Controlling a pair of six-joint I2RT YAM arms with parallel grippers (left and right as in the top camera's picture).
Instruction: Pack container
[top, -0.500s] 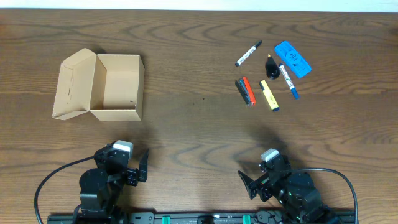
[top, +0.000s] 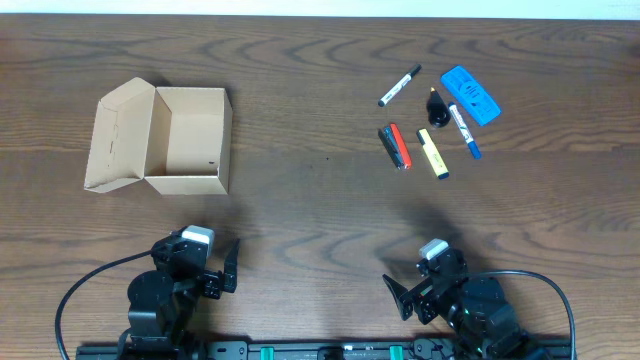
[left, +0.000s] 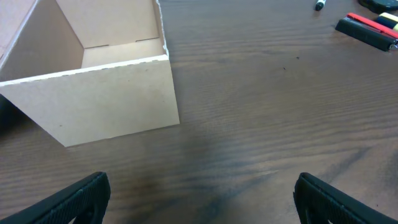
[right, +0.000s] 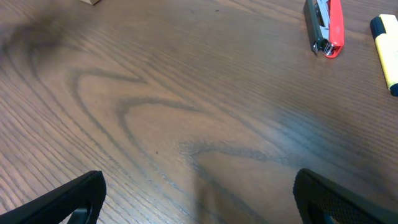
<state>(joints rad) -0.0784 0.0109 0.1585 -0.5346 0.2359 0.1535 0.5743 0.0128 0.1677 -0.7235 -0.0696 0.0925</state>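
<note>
The container (top: 190, 140) is a tan cardboard box at the left of the table, empty, its flap lid (top: 120, 138) folded open to the left. In the left wrist view the container's front wall (left: 106, 102) stands just ahead of my left gripper (left: 202, 190), which is open and holds nothing. My right gripper (right: 199, 190) is open over bare wood, also holding nothing. Both grippers sit low at the table's front edge, left (top: 200, 262) and right (top: 430, 278). A cluster of small items lies at the far right.
The cluster holds a black-and-white marker (top: 399, 85), a blue flat pack (top: 470, 94), a small black piece (top: 436, 105), a blue pen (top: 463, 130), a red-and-black stapler (top: 395, 146) and a yellow highlighter (top: 433, 153). Cables trail from both arms at the front edge.
</note>
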